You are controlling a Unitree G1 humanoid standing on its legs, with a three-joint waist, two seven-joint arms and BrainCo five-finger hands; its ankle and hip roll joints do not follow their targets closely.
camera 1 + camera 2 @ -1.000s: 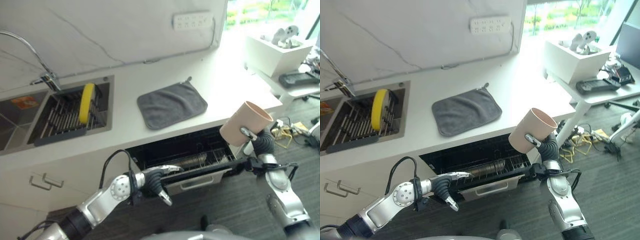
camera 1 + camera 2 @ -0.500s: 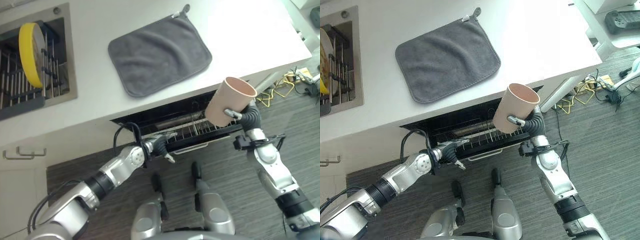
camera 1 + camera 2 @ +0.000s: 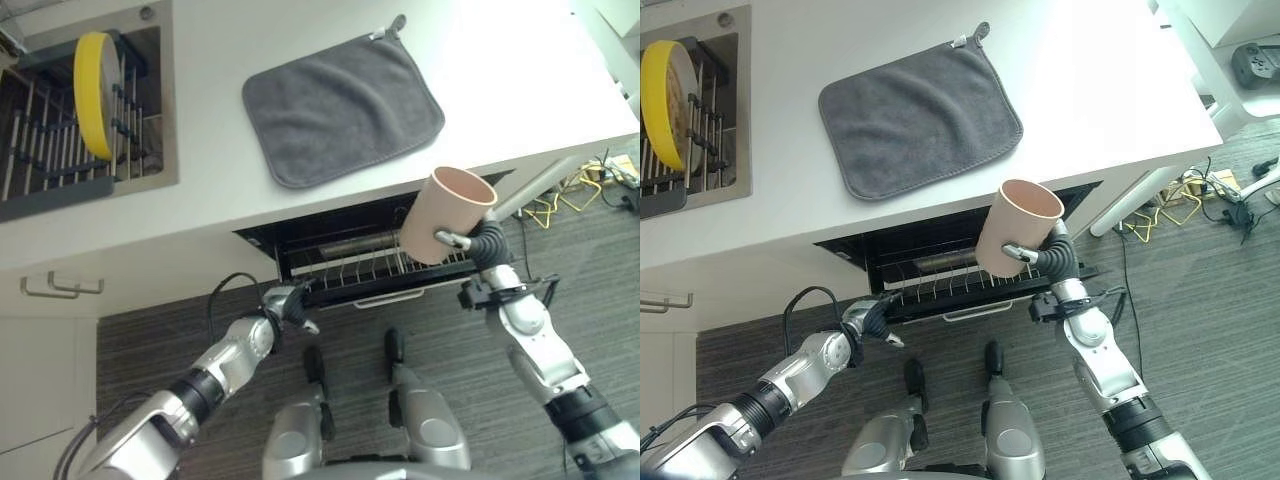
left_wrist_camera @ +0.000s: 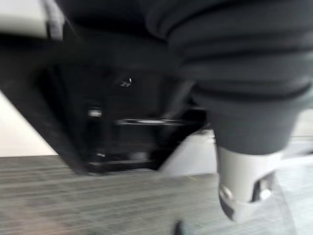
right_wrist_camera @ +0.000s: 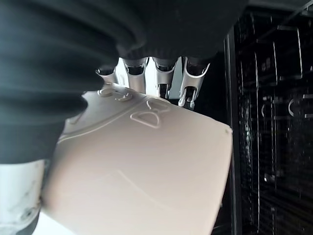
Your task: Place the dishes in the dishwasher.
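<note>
Cup (image 3: 446,214) curled in the right hand (image 3: 1038,252), above the dishwasher rack (image 3: 375,268).
Left hand (image 3: 288,304) at the rack's front edge, probably steadying it; fingers fully open.

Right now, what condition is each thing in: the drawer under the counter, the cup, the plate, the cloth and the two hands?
Dishwasher drawer: pulled partly open under the counter, wire rack showing.
Pink cup: held in the air above the drawer, tilted, empty.
Right hand: fingers curled round the cup.
Left hand: at the drawer's front left corner; fingers open.
Yellow plate: standing on edge in the sink rack.
Grey cloth: lying flat on the counter.
</note>
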